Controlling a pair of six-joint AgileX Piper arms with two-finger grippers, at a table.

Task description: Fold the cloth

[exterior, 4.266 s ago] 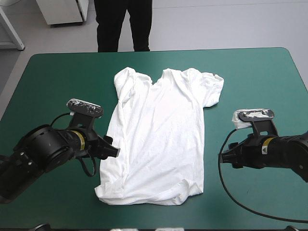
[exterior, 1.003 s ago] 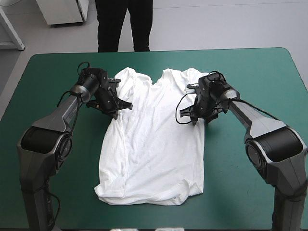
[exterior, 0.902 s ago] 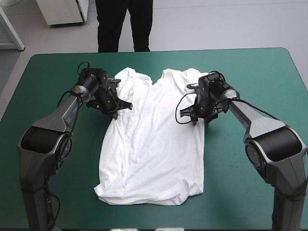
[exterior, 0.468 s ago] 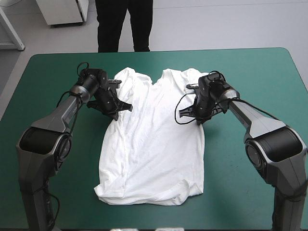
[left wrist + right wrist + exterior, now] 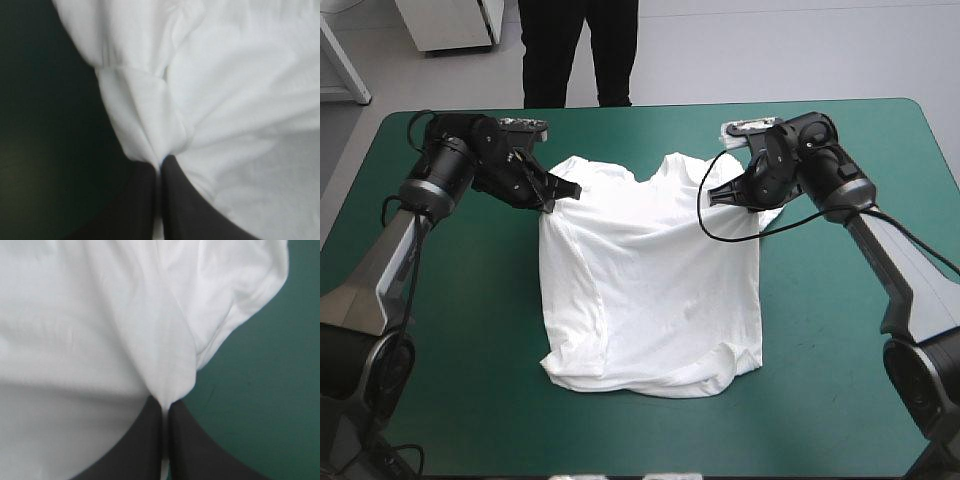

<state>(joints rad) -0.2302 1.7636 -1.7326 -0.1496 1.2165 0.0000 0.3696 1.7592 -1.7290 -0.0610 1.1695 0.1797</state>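
- The white T-shirt (image 5: 650, 290) is held up by its shoulders mid-bench, hem toward the near edge, collar toward the far one.
- The left gripper (image 5: 160, 161) pinches one shoulder, closed tight on the fabric.
- The right gripper (image 5: 163, 402) clamps the opposite shoulder likewise.
- The teal-green bench (image 5: 840, 380) surrounds the shirt on every side.

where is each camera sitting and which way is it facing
High view: above and behind the robot, looking forward and down on the table; both arms show, with the left pincer and right pincer at the shoulders of the T-shirt.
Left wrist view: above the left wrist, looking along the left pincer, shut on pinched T-shirt.
Right wrist view: above the right wrist, looking along the right pincer, likewise shut on it.
Shared: all three show the T-shirt and the table.
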